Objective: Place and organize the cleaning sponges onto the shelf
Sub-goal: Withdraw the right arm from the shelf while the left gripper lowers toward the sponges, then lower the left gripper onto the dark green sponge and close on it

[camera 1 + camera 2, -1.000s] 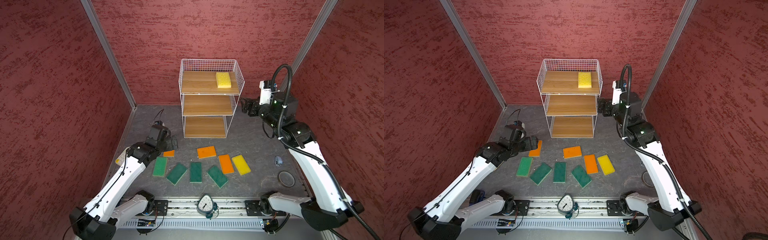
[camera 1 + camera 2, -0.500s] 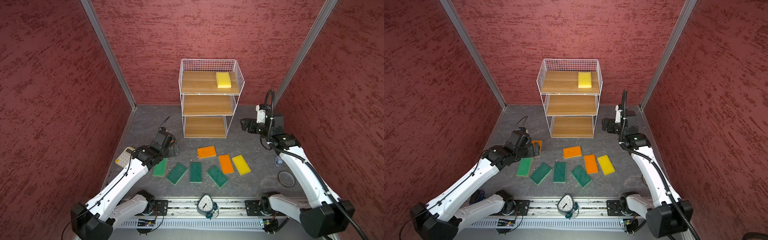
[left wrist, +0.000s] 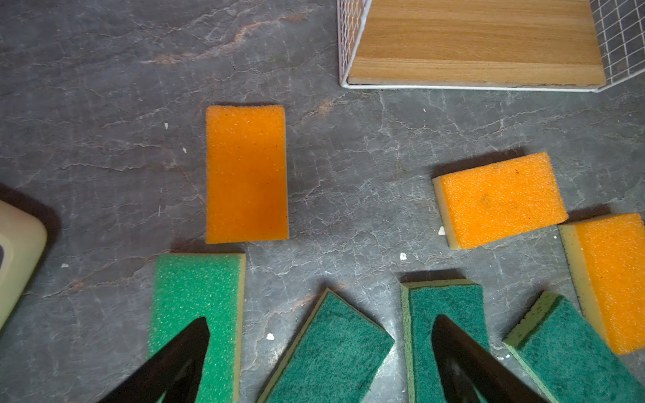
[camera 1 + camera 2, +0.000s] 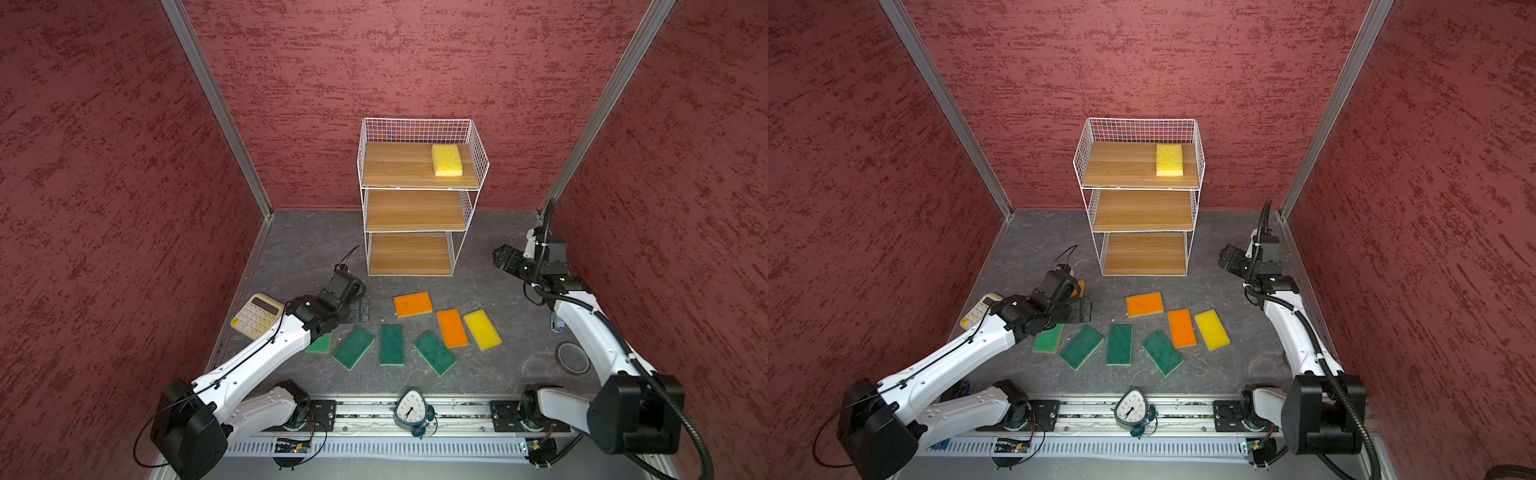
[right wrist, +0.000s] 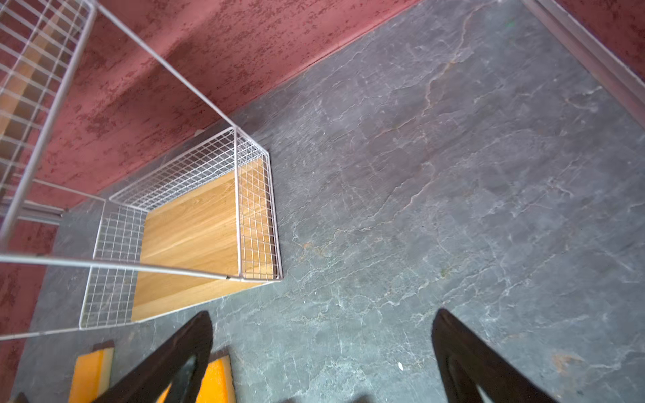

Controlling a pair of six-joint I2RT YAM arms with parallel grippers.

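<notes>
Hovering spread and empty, the left gripper (image 3: pixel 321 319) has green sponges (image 3: pixel 197 296) beneath, an orange sponge (image 3: pixel 246 173) just ahead, the shelf (image 3: pixel 478 45) beyond. Likewise spread, the right gripper (image 5: pixel 324 312) hangs beside the shelf, whose top tier carries a yellow sponge (image 4: pixel 447 160).

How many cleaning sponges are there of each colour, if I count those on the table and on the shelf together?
Green sponges: 4
Orange sponges: 3
Yellow sponges: 2
Total: 9
</notes>
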